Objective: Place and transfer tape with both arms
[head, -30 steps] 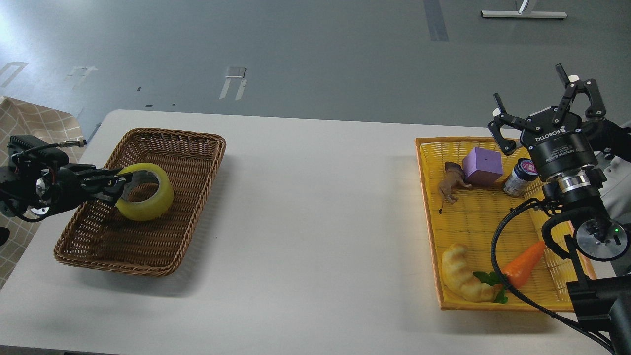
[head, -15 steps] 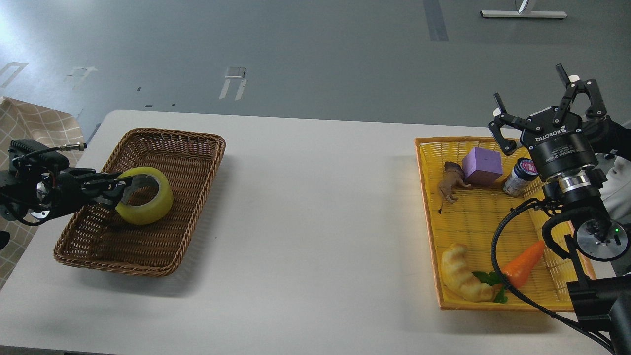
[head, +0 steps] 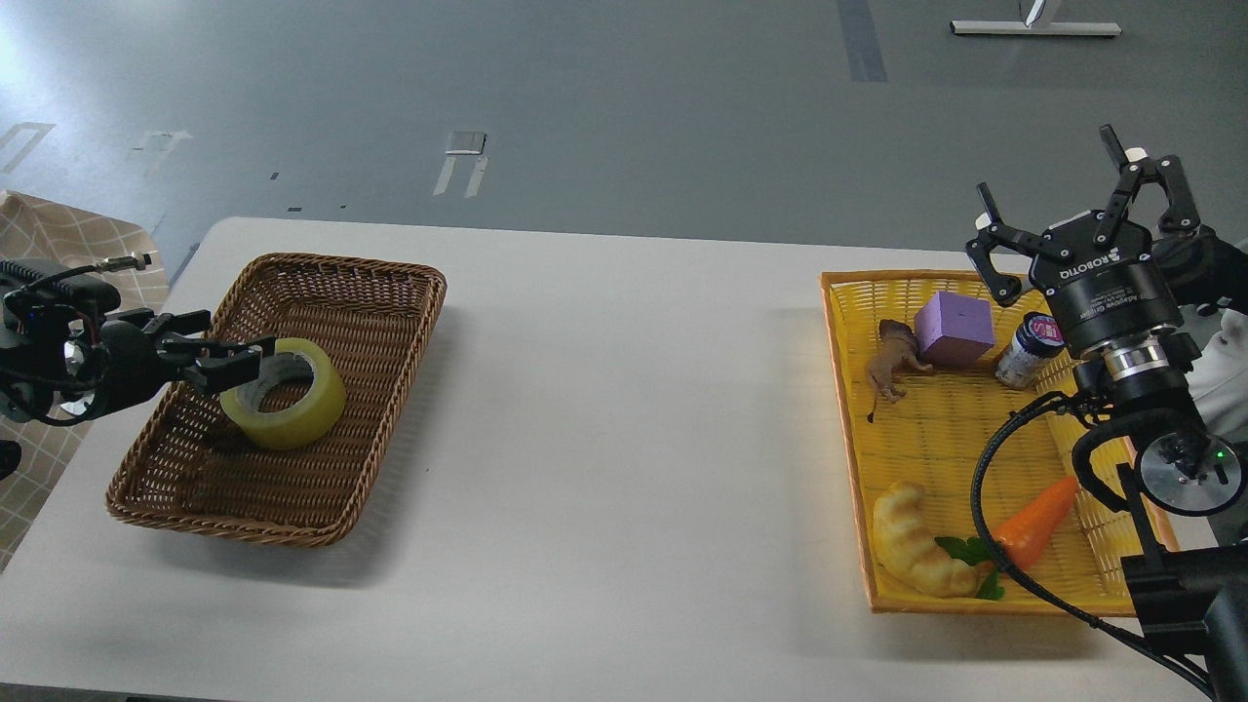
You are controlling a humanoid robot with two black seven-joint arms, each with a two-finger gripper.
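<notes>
The yellow tape roll (head: 292, 408) lies in the brown wicker basket (head: 370, 312), its grey-white core facing up. My left gripper (head: 232, 349) comes in from the left, just over the basket's left rim. Its fingers are spread open and their tips sit at the roll's left edge without clamping it. My right gripper (head: 1082, 210) is open and empty, fingers pointing up, raised over the far right corner of the yellow tray (head: 848, 390).
The yellow tray holds a purple block (head: 954, 329), a toy animal (head: 895, 361), a small jar (head: 1029, 351), a carrot toy (head: 1038, 522) and a croissant toy (head: 916, 541). The white table (head: 624, 419) stretches between basket and tray. A checked cloth (head: 58, 244) lies at far left.
My left gripper lowered the tape into the brown basket, opened its fingers and rose a little. The tape now rests in the basket. The right arm has not moved.
</notes>
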